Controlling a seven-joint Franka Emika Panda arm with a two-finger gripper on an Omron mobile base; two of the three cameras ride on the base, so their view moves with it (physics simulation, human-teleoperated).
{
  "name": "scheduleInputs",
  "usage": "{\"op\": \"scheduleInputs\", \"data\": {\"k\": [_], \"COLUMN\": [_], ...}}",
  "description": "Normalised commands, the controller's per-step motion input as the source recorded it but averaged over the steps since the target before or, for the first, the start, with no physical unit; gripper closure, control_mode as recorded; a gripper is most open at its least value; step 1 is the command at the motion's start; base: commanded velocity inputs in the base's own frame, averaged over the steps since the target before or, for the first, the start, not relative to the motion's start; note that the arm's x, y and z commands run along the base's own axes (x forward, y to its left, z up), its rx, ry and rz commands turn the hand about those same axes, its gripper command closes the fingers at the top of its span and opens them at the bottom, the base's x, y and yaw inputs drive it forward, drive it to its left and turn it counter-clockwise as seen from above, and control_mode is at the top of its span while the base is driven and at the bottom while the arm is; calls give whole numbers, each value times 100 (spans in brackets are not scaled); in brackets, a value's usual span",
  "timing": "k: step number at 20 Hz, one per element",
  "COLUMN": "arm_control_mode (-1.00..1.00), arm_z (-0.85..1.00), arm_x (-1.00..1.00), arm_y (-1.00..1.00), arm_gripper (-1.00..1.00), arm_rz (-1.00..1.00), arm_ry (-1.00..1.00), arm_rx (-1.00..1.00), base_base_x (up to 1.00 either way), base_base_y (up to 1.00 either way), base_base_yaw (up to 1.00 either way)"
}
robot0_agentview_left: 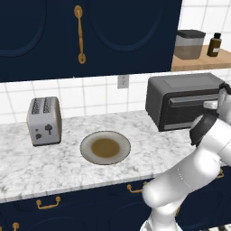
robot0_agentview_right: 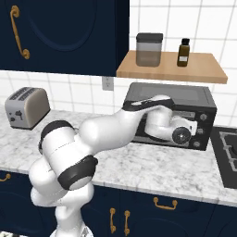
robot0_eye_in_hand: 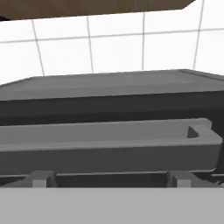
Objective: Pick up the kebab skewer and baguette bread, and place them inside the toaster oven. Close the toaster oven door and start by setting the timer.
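Observation:
The toaster oven [robot0_agentview_left: 180, 88] [robot0_agentview_right: 185, 95] stands at the back right of the counter, and its door [robot0_agentview_left: 185, 113] looks closed. My hand is right up against the door front. In the hand view the door's bar handle [robot0_eye_in_hand: 109, 142] stretches across at close range, with the oven's top [robot0_eye_in_hand: 109, 83] above it. My gripper [robot0_eye_in_hand: 109, 179] is open; its two fingertips [robot0_eye_in_hand: 41, 177] stand wide apart just under the handle, holding nothing. The kebab skewer and the baguette bread are hidden or out of view. The arm covers most of the door in the right base view.
A silver two-slot toaster [robot0_agentview_left: 43, 121] [robot0_agentview_right: 25, 107] stands at the left. A round plate with a brown centre [robot0_agentview_left: 105, 147] lies mid-counter. A wooden shelf [robot0_agentview_right: 203, 69] above the oven carries a canister [robot0_agentview_right: 149, 49] and a bottle [robot0_agentview_right: 183, 52]. A stovetop [robot0_agentview_right: 229, 148] lies right of the oven.

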Motion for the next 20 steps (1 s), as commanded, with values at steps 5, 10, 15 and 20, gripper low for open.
{"op": "scheduleInputs", "data": {"k": [5, 10, 15, 20], "arm_control_mode": [-100, -100, -100, -100], "arm_z": [18, 3, 0, 0], "arm_x": [-14, -2, -1, 0], "arm_y": [-79, -57, -57, -30], "arm_gripper": [-100, -100, -100, -100], "arm_rz": [0, 3, 12, 6], "arm_ry": [-18, -13, -7, -10], "arm_rx": [-3, 0, 0, -1], "base_base_x": [0, 0, 0, 0], "base_base_y": [0, 0, 0, 0], "base_base_yaw": [0, 0, 0, 0]}}
